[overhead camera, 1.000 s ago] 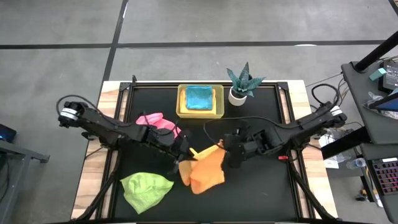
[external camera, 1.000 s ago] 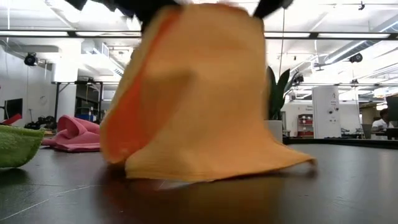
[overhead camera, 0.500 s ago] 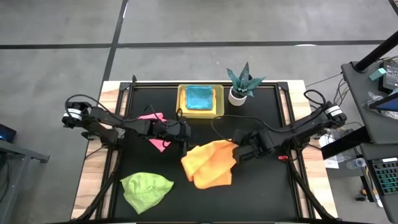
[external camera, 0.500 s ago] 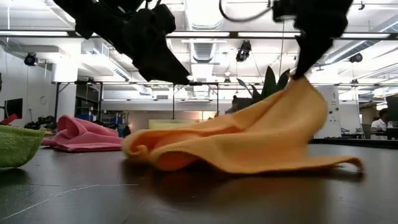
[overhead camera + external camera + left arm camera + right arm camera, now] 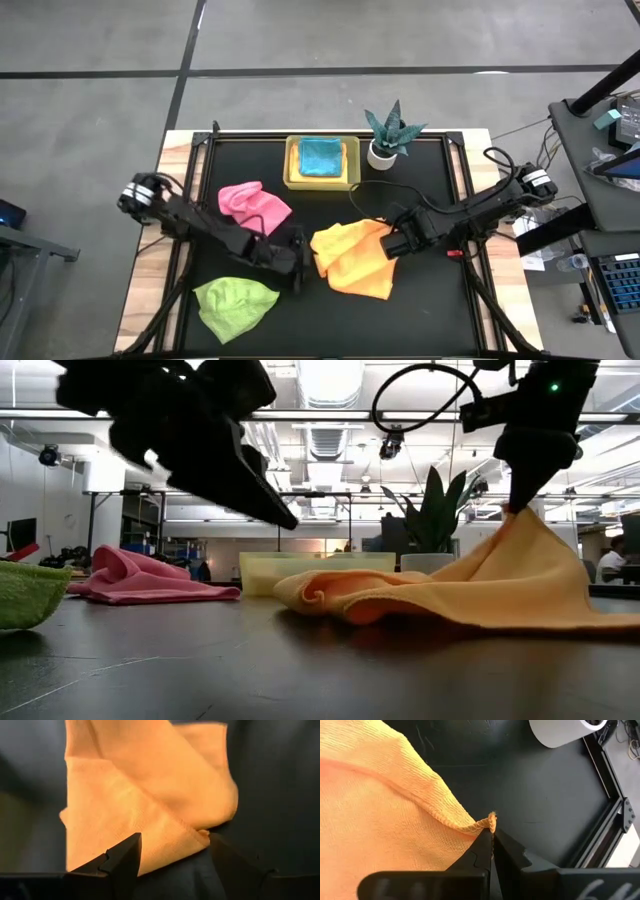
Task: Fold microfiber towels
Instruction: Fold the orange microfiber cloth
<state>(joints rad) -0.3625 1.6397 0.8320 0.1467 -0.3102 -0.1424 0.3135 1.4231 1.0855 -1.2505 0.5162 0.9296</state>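
- High view: the orange-yellow towel [image 5: 352, 260] lay crumpled on the worktop [image 5: 430, 310], near the yellow tray [image 5: 322, 180].
- Right hand [image 5: 392, 243] was clamped on the towel's edge.
- Left hand [image 5: 298, 262], fingers spread and empty, sat just beside the towel.

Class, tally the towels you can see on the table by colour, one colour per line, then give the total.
Orange-yellow towels: 2
Pink towel: 1
Lime green towel: 1
Turquoise-blue towel, in the yellow tray: 1
Total: 5

Bright, even overhead light; low view w/ ceiling-lamp glare, left end effector [image 5: 285, 518] motion-blurred; soft shadows.
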